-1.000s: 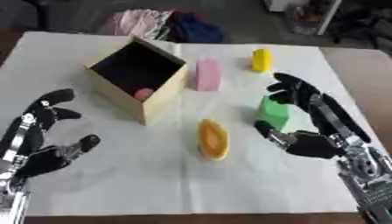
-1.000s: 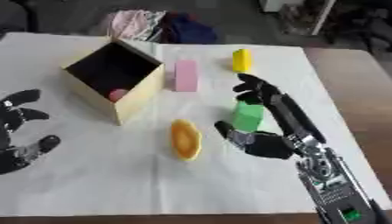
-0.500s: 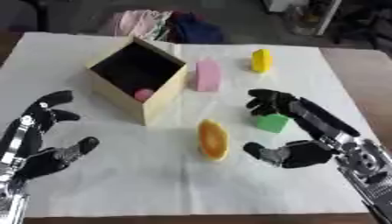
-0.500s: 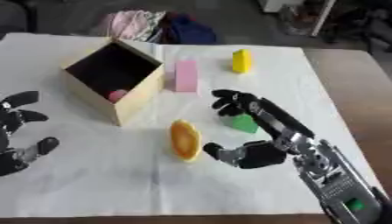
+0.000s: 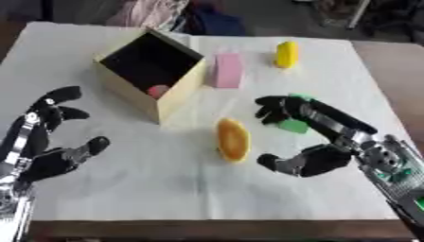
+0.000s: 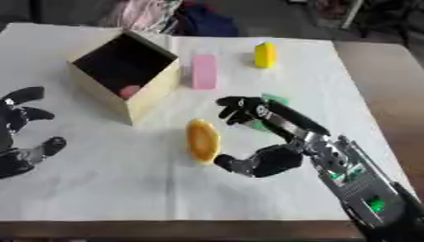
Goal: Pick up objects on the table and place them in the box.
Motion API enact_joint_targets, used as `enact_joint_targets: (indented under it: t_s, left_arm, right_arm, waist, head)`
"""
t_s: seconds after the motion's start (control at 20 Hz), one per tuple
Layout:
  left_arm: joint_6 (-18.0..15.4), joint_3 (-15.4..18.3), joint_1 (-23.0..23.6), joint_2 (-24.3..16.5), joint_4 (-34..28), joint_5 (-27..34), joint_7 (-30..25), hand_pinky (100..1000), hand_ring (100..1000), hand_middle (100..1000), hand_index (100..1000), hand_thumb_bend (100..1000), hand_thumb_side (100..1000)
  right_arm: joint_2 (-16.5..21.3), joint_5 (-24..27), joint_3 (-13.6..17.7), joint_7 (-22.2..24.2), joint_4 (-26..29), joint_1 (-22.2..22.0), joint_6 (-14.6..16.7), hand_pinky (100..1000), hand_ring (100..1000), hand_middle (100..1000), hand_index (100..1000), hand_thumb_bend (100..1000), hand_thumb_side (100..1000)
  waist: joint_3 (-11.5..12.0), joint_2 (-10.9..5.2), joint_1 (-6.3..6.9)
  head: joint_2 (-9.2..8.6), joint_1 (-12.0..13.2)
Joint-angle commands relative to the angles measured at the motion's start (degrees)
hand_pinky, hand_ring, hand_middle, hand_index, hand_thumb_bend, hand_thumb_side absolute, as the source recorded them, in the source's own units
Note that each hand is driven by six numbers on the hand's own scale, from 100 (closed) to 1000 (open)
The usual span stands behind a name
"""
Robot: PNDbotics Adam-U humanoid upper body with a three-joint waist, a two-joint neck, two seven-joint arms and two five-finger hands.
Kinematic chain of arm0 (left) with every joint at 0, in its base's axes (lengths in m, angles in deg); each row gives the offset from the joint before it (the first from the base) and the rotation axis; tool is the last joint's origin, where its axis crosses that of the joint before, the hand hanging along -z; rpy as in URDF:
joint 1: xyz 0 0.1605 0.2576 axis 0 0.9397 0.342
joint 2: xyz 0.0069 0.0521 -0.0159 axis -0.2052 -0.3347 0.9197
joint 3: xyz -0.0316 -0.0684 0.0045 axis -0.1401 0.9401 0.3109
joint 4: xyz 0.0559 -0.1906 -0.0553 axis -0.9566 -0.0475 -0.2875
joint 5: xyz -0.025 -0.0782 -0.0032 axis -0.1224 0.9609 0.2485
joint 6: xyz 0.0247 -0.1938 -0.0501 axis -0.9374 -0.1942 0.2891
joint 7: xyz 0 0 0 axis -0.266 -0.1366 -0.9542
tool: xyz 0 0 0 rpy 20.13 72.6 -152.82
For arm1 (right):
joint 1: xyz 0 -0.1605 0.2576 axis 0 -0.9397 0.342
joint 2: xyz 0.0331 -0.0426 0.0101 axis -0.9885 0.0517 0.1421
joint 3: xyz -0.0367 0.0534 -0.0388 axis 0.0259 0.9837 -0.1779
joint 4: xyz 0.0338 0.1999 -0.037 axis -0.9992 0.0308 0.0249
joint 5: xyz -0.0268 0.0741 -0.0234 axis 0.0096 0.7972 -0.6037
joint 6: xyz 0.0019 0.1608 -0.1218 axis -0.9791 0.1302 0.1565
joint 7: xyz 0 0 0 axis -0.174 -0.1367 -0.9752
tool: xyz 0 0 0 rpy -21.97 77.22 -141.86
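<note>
An open cream box (image 5: 176, 88) stands at the upper left of the white cloth, with a small pink thing (image 5: 157, 90) inside. An orange oval object (image 5: 233, 140) lies in the middle. My right hand (image 5: 319, 142) is open just right of it, fingers spread above a green block (image 5: 293, 125) and thumb low toward the orange object, touching neither clearly. A pink block (image 5: 227, 70) lies beside the box and a yellow object (image 5: 286, 54) stands farther back. My left hand (image 5: 46, 146) rests open at the lower left.
Bundled clothes (image 5: 178, 14) lie beyond the far edge of the cloth. The white cloth (image 5: 165, 189) ends near the table's front edge, with bare brown table (image 5: 397, 71) to the right.
My right hand has swung left and nearer, from beside the green block to over it, reaching toward the orange object. The left hand has stayed put.
</note>
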Motion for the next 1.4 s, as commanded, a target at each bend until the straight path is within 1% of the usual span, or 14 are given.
enact_joint_targets:
  t_s: [0.05,0.2,0.25,0.3,0.55,0.9,1.4]
  left_arm:
    - [-0.10,-0.31,-0.37,-0.54,-1.38,0.40,-0.32,775,636,840,802,796,354]
    - [-0.15,-0.39,-0.38,-0.61,-1.50,0.40,-0.46,775,637,840,802,795,354]
    - [-0.16,-0.40,-0.39,-0.64,-1.54,0.40,-0.49,776,637,840,802,795,354]
    - [-0.17,-0.41,-0.40,-0.66,-1.59,0.39,-0.52,776,637,840,802,795,354]
    - [-0.20,-0.51,-0.40,-0.69,-1.76,0.38,-0.69,776,637,841,803,795,355]
    - [-0.24,-0.60,-0.45,-0.85,-1.98,0.33,-0.83,776,638,841,804,795,355]
    - [-0.33,-0.72,-0.52,-0.99,-2.04,0.31,-1.14,776,639,842,805,793,356]
  right_arm:
    - [1.49,-0.07,-0.45,1.09,-0.77,2.07,0.03,810,775,781,937,443,345]
    - [1.62,-0.78,-1.03,1.70,-2.18,3.68,0.00,810,776,782,938,445,344]
    - [1.66,-1.06,-1.19,1.94,-2.59,4.15,0.01,810,776,782,938,419,348]
    - [1.77,-1.34,-1.36,2.22,-3.01,4.67,0.01,810,776,782,938,445,344]
    - [2.15,-2.32,-1.89,3.16,-4.98,6.98,0.08,810,775,782,933,443,340]
    - [2.31,-3.93,-2.36,4.18,-6.90,8.71,0.44,808,774,781,929,440,333]
    - [2.21,-6.94,-3.65,8.41,-9.66,11.74,1.84,795,758,766,912,433,323]
  waist:
    - [0.01,-0.20,0.22]
    - [0.08,-0.06,0.20]
    - [0.10,-0.02,0.20]
    - [0.12,0.01,0.19]
    - [0.28,0.19,0.09]
    - [0.54,0.64,-0.12]
    - [0.62,0.89,-0.15]
  head:
    - [0.64,-0.15]
    - [0.67,-0.30]
    - [0.67,-0.33]
    - [0.67,-0.39]
    - [0.67,-0.82]
    - [0.67,-1.07]
    - [0.67,-1.22]
